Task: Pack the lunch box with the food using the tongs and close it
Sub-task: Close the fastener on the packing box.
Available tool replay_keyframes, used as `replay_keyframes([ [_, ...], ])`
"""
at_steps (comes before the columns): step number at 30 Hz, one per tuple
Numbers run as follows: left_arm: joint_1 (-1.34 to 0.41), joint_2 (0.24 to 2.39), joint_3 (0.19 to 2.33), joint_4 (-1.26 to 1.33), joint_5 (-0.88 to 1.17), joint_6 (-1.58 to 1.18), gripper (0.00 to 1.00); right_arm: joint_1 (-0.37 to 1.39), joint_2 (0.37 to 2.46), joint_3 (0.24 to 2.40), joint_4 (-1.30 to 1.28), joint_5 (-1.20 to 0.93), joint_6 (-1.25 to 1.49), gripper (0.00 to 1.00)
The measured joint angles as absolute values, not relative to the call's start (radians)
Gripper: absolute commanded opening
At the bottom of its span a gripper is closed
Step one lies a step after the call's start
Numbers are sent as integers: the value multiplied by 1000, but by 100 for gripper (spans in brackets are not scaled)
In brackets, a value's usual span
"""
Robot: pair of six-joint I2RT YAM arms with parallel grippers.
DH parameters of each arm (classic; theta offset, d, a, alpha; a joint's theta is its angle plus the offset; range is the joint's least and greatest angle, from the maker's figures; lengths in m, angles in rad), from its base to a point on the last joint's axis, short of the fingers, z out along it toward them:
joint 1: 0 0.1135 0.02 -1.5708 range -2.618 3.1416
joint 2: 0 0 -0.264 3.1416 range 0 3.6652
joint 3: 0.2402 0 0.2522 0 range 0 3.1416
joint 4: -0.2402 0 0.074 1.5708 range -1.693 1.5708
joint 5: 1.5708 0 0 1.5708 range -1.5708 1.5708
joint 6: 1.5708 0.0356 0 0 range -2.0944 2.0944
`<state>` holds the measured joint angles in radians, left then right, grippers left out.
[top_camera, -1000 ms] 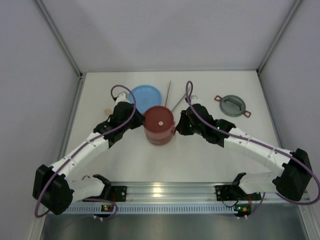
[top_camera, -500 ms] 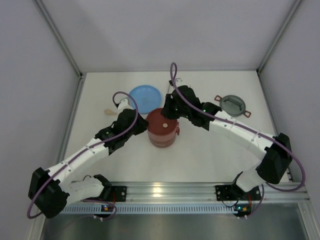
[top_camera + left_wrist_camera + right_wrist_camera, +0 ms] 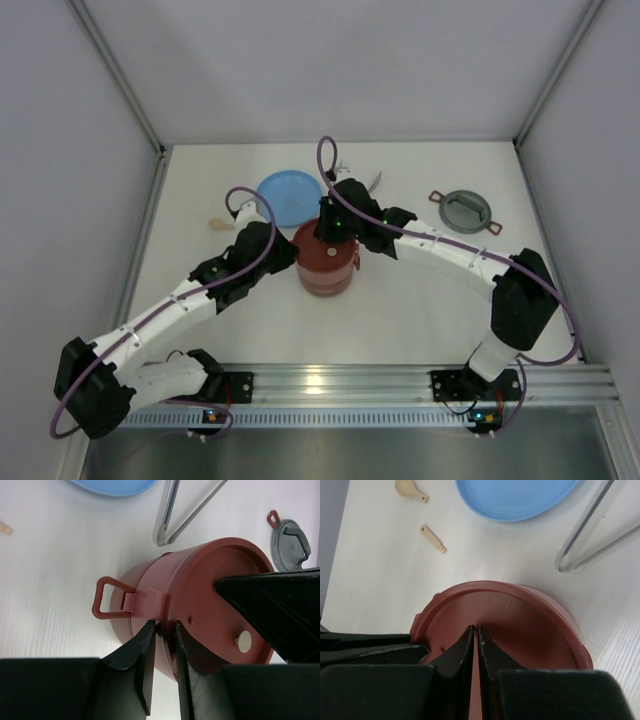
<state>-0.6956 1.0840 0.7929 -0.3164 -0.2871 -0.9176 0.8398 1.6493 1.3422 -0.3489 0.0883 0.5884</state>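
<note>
The lunch box (image 3: 326,265) stands mid-table as a dusty-red stack under a flat maroon lid (image 3: 530,625). My left gripper (image 3: 164,626) is at its left side (image 3: 288,256), shut on the rim just beside the looped handle (image 3: 106,598). My right gripper (image 3: 475,628) is shut, and its tips rest on top of the lid (image 3: 325,233). A pale beige round knob sits on the lid; no food shows. The silver tongs (image 3: 186,514) lie on the table behind the box, partly hidden by the right arm in the top view.
A light-blue plate (image 3: 289,192) lies behind the box to the left. The grey red-handled top lid (image 3: 466,211) sits at the back right. Two small beige bits (image 3: 410,488) (image 3: 433,539) lie left of the plate.
My right arm swung from the box's right side to over it, and its shut gripper now rests on the lid. The left gripper moved in against the box, which shifted slightly right.
</note>
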Motion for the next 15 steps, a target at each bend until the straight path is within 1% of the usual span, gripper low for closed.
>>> replay_keyframes([
  [4, -700, 1065, 793, -344, -287, -917, 28, 840, 1649, 1320, -300, 75, 602, 6],
  [8, -706, 1030, 799, -392, -291, -906, 34, 840, 1649, 1313, -283, 64, 605, 6],
  [9, -709, 1017, 805, -411, -300, -899, 36, 840, 1649, 1310, -279, 65, 605, 6],
  [10, -710, 1002, 815, -436, -310, -890, 40, 840, 1649, 1309, -278, 65, 605, 6],
  [15, -709, 966, 907, -550, -400, -863, 44, 840, 1649, 1309, -278, 65, 604, 5],
])
